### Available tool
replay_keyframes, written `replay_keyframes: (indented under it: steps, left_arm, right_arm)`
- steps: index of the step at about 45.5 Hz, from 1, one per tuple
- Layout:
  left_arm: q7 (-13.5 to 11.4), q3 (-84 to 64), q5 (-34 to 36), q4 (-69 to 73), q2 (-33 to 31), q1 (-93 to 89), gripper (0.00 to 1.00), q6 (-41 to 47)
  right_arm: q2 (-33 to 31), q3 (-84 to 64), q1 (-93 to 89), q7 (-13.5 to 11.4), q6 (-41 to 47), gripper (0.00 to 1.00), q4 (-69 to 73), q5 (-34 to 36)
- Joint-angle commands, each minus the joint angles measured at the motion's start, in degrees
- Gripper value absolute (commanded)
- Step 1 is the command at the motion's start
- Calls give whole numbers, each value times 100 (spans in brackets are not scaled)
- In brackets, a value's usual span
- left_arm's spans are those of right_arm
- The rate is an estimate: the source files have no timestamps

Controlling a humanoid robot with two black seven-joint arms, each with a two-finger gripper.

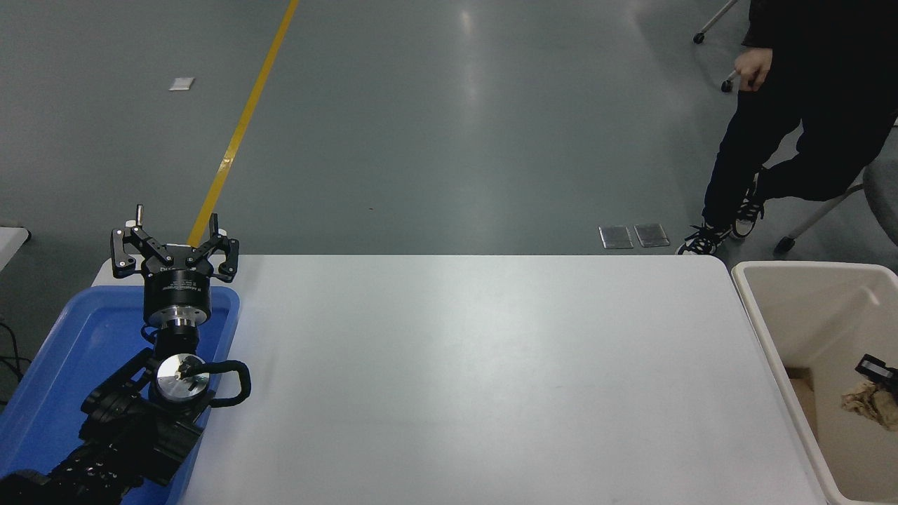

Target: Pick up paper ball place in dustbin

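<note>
- Parked at my lower left, my left arm is hanging over the blue tray (pixel 42 393), with my left gripper (pixel 175 235) standing fingers apart and holding nothing.
- White table (pixel 477 365) is stretching bare between the tray and the bin, so nothing on it is standing in my way.
- Beyond the far edge, two small grey floor plates (pixel 633 236) are lying on the floor, well clear of the work.
- At the upper right a person in dark clothes (pixel 786 126) is stepping beside a chair, one hand (pixel 754 70) hanging loose, apart from the bin.
- Just off the table's right end, the cream dustbin (pixel 761 337) is standing open.
- At its mouth the paper ball (pixel 870 403) is in view, tan and crumpled, against the picture's right edge.
- My right gripper (pixel 877 368) is showing only as a black tip just above the ball; I cannot tell whether its jaws are apart or clamped.
- To finish well, I am judging that I should let go fully, then lift straight up, clearing the thick rim.
</note>
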Motion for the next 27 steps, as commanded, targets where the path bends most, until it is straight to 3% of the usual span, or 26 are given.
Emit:
replay_keyframes:
  steps: [1,20,27]
  left_arm:
    - [0,0,0,0,-2,6,99,-3]
    - [0,0,0,0,16,-3,99,-3]
    - [9,0,9,0,-2,-3,99,-3]
  right_arm:
    - [-8,5,24,26,17,100,-7,7]
    - [-17,5,68,17,87,100,72,16]
    - [-420,-170,1094,-9,262,100,510,16]
